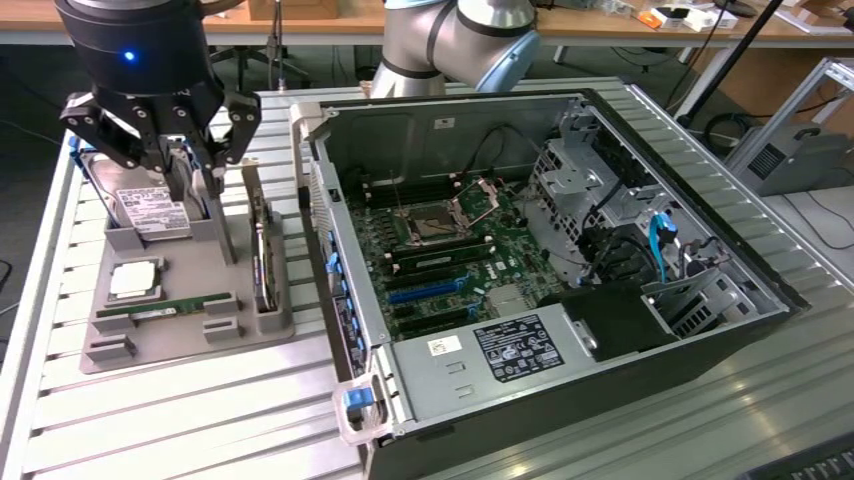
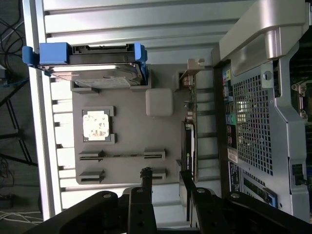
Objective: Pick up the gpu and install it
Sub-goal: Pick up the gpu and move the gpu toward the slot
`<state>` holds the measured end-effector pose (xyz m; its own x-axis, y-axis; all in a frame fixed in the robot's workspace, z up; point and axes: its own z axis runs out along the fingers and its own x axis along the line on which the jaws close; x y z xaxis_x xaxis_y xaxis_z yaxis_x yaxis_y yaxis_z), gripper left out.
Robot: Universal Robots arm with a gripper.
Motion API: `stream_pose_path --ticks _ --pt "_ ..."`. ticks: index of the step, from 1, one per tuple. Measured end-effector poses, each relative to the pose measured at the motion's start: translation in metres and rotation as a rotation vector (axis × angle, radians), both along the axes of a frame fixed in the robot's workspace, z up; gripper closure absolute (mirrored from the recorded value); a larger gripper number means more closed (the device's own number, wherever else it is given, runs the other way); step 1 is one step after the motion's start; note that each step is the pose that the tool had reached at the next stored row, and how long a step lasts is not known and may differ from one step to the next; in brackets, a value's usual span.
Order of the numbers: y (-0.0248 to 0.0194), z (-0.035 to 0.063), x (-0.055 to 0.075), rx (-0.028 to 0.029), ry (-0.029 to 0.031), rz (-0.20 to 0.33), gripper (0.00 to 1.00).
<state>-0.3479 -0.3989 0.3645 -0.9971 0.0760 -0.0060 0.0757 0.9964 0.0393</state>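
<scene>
Wrist view shows you the gripper (image 2: 166, 178) part open, its two black fingers (image 2: 145, 176) a short way apart with nothing between them, and no part of it touching anything. It hangs over the grey tray (image 2: 126, 131), and one finger lines up with the end of the gpu (image 2: 188, 141); you cannot tell how high above the card it sits. The gpu stands on its long edge in the slot along the tray's edge that faces the computer case (image 1: 441, 120), with its dark board upright and its silvery bracket towards the hard-drive end of the tray. That edge runs just beside the case's perforated rear panel (image 2: 253, 126), so the card has the case wall close along one side and the tray's grey holders on the other. At the tray's end away from the fingers you see the hard drive (image 2: 92, 73) in its blue carrier, standing in its own holder. Near the tray's middle lies a square processor chip (image 2: 97, 125) in a shallow recess, and a tall grey post with a pale square top stands between it and the gpu. A narrow memory stick (image 2: 122, 156) rests in clips close to the fingers' end of the tray. Tray and case both sit on a ribbed metal table (image 1: 200, 410). From the exterior view, the case lies open with its motherboard (image 1: 441, 250) facing up and the power supply (image 1: 514, 350) at its near corner.
</scene>
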Motion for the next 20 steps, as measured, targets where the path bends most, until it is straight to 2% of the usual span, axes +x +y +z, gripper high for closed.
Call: stream_pose_path --ticks 20 --pt "-0.0008 -0.0063 0.0000 0.0000 0.0000 0.000 0.64"
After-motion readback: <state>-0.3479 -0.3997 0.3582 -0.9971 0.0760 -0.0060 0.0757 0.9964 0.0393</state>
